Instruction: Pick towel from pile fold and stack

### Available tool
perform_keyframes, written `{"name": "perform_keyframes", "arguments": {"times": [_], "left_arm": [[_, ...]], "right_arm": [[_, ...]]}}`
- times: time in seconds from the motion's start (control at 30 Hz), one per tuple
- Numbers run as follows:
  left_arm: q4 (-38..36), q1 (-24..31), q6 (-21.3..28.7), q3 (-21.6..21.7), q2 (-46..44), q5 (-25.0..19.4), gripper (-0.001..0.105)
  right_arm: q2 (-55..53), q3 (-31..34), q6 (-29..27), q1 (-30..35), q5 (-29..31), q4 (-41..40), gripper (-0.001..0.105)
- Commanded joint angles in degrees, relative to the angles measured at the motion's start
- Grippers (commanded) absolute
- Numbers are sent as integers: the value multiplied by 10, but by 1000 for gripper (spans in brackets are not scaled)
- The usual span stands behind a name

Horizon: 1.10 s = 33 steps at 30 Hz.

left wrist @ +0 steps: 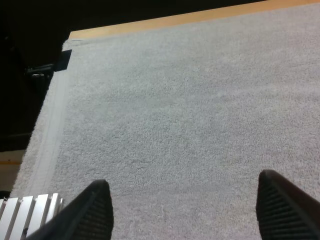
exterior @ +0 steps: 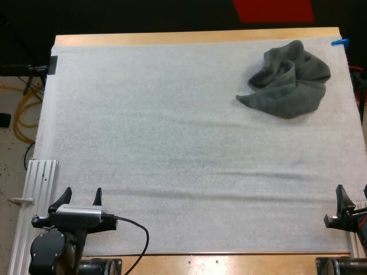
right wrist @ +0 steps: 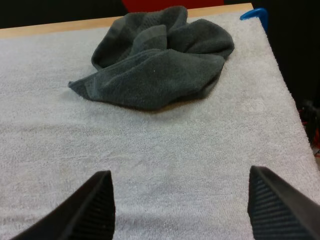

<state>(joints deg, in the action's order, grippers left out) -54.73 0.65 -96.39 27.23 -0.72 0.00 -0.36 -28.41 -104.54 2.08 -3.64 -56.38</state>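
A crumpled dark grey-green towel (exterior: pixel 289 80) lies on the white mat (exterior: pixel 172 143) at the far right. From the right wrist it appears as a bunched heap (right wrist: pixel 157 60) well ahead of my fingers. My left gripper (exterior: pixel 78 199) rests at the mat's near left edge, open, its fingers (left wrist: pixel 92 210) wide apart over bare mat. My right gripper (exterior: pixel 351 197) sits at the near right edge, open too, with its fingers (right wrist: pixel 95 207) spread and nothing between them. Both grippers are far from the towel.
An aluminium rail (exterior: pixel 37 189) runs along the mat's left side. The wooden table edge (exterior: pixel 195 38) shows beyond the mat's far side. A wide stretch of bare mat lies between the grippers and the towel.
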Motion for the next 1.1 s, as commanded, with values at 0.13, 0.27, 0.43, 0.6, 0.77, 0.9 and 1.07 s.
{"name": "perform_keyframes", "arguments": {"times": [0.13,0.27,0.43,0.6,0.77,0.9,1.07], "left_arm": [[7,0,-1,0,-75,0,59],[7,0,-1,0,-75,6,59],[7,0,-1,0,-75,24,59],[7,0,-1,0,-75,24,59],[6,0,-1,15,-67,41,59],[6,0,-1,64,-15,80,59],[3,0,-1,136,78,143,59]], "right_arm": [[-26,-1,-2,0,8,5,57],[-25,-1,3,0,18,5,57],[-12,-1,6,0,26,5,56],[20,-1,6,0,23,5,56],[53,-30,6,0,2,2,56],[107,-91,5,0,-2,-1,56],[195,-167,-19,0,-23,-6,56]]}}
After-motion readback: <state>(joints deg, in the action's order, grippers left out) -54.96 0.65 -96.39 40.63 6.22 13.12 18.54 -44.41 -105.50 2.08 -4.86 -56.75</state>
